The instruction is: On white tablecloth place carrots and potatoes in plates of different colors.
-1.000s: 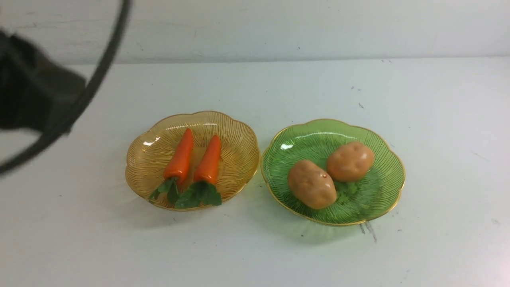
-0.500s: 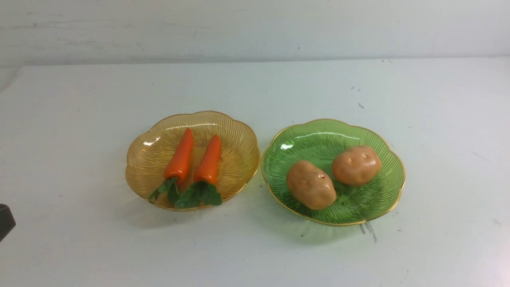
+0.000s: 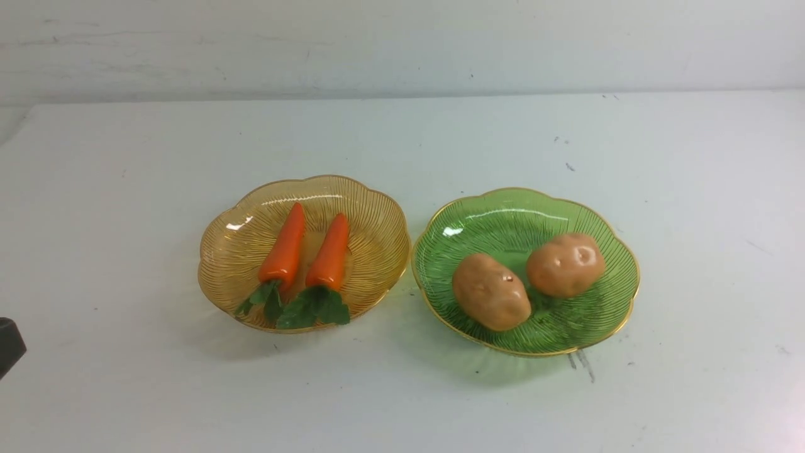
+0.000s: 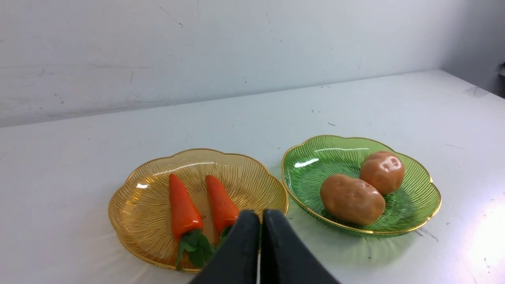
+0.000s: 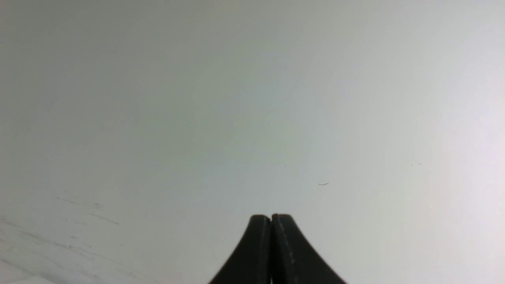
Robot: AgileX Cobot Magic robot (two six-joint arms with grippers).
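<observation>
Both our left fingers (image 4: 260,215) and right fingers (image 5: 271,217) are closed, empty. Just beyond the left fingers, carrots (image 4: 199,205) fill the amber plate (image 4: 130,221), potatoes (image 4: 361,187) the green plate (image 4: 424,201); a stray swing could jolt the round potatoes out.

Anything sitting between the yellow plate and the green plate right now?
Nothing: only a narrow strip of bare white tablecloth separates the yellow plate from the green plate, seen in the front view.
</observation>
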